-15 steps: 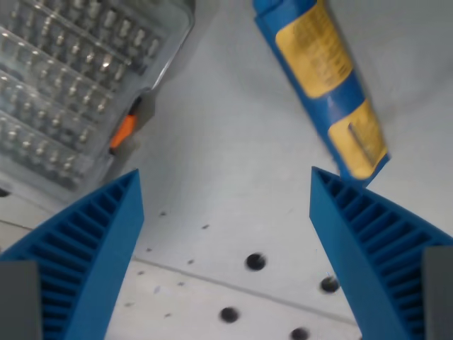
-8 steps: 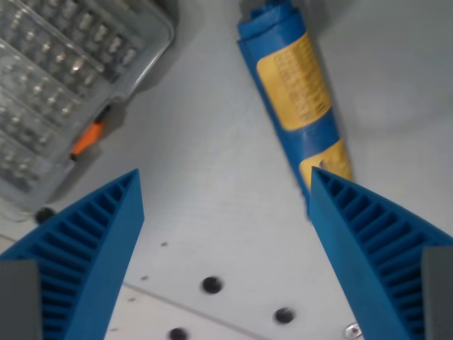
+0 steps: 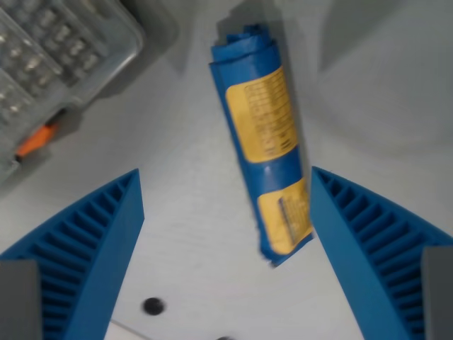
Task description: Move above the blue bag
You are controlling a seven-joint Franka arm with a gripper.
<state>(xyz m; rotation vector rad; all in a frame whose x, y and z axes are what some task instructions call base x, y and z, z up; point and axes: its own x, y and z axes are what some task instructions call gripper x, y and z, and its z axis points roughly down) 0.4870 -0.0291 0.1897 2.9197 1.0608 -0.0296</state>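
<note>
Gripper: your gripper [image 3: 225, 212] has its two blue ribbed fingers [image 3: 85, 248] spread wide apart, and nothing is held between them.

Blue bag: the rolled blue bag [image 3: 260, 142] with yellow labels lies flat on the pale desk [image 3: 184, 191], toward the wrist view's right of the gap's centre. Its lower end sits just beside the right-hand finger, and I can't tell whether they overlap in height or only in the picture.

Long axis: the roll runs up and down the view, with its top end tilted toward the wrist view's left. That puts it roughly along the fingers and across the line on which they close.

Offset: the bag's middle lies ahead of the fingertips and a touch toward the wrist view's right, so you're not centred over it yet.

Next move, as I judge it: nudge forward and slightly right until the upper yellow label sits midway between the fingers.

Neighbours: a clear parts case [image 3: 49, 78] with an orange latch [image 3: 34, 140] sits at the view's upper left, well apart from the bag. Desk edges aren't in view.
</note>
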